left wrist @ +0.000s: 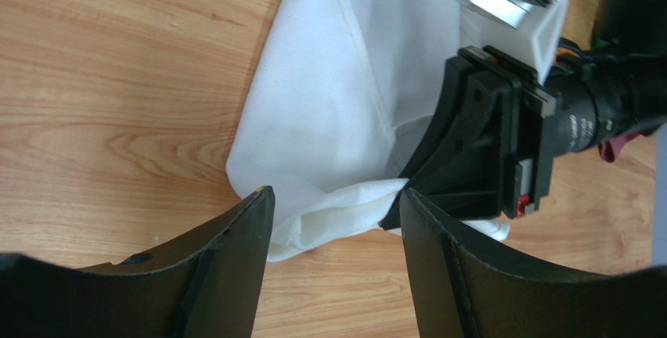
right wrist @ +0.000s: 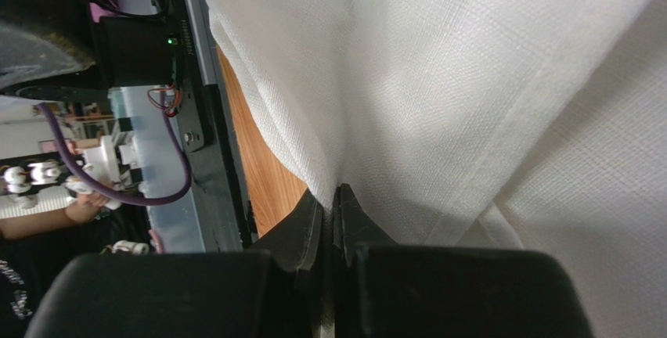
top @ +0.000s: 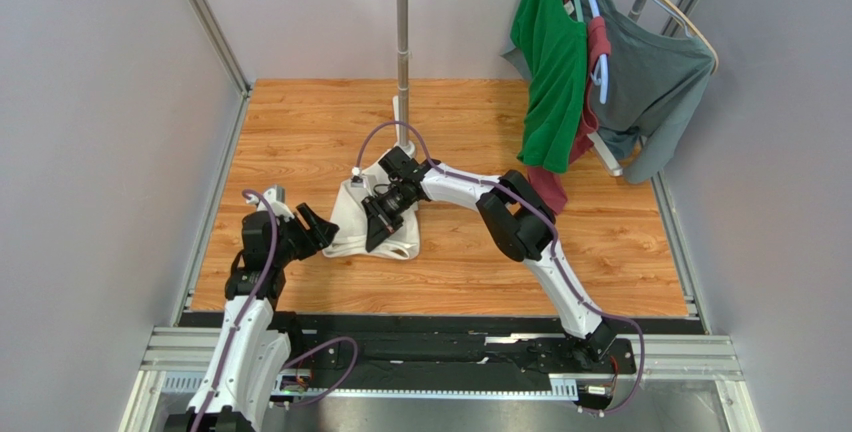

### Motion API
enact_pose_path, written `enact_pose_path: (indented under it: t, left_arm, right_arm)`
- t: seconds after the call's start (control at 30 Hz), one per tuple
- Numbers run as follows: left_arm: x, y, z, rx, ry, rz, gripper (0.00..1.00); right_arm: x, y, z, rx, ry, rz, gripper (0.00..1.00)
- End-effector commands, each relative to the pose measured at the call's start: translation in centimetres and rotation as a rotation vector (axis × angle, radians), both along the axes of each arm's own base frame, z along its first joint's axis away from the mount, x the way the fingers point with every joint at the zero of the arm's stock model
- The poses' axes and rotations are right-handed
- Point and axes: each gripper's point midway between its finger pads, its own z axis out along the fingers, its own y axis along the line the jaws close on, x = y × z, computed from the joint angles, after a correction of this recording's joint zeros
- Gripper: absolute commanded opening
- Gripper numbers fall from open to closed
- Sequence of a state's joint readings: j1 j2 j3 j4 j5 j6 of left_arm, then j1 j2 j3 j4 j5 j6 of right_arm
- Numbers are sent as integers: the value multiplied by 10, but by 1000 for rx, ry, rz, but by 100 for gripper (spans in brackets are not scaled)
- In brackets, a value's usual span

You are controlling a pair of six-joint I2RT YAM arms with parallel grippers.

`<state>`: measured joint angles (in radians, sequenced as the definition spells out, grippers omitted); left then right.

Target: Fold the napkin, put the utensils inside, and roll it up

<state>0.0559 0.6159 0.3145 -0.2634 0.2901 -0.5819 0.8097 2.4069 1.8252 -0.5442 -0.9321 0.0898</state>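
Observation:
The white napkin [top: 350, 214] lies bunched on the wooden table left of centre. It also shows in the left wrist view [left wrist: 337, 95] and fills the right wrist view [right wrist: 438, 80]. My right gripper [top: 383, 229] is shut on a fold of the napkin near its front edge [right wrist: 333, 193]. My left gripper [top: 318, 227] is open and empty, just left of the napkin's near corner, its jaws part open above the table. The spoon is not in view.
A white pole stand [top: 402, 42] rises at the back centre. A green shirt [top: 550, 62], a dark red garment [top: 585, 112] and a grey shirt [top: 650, 82] hang at the back right. Grey walls close in left and right.

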Motion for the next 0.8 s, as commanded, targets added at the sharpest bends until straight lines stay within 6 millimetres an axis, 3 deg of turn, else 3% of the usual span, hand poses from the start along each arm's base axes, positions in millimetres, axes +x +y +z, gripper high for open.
enact_pose_path:
  t: [0.0, 0.03, 0.07, 0.2, 0.33, 0.5, 0.77]
  left_arm:
    - [2, 7, 10, 46, -49, 31, 69]
    - [0, 14, 10, 59, -21, 73, 69]
    - [-8, 25, -4, 86, 67, 139, 69]
    - [-21, 31, -15, 79, 222, 227, 63]
    - [-29, 10, -20, -30, 298, 186, 63]
    - [-37, -10, -10, -143, 279, 168, 65]
    - [-22, -34, -11, -274, 258, 82, 66]
  right_arm:
    - [17, -22, -47, -142, 55, -85, 0]
    - [22, -24, -49, -144, 64, -99, 0]
    - [23, -25, -51, -149, 82, -109, 0]
    - [30, -29, -56, -156, 114, -140, 0]
    - [34, -30, -60, -167, 115, -156, 0]
    - [36, -31, -64, -180, 112, -165, 0]
    - [36, -33, -67, -196, 108, -171, 0]
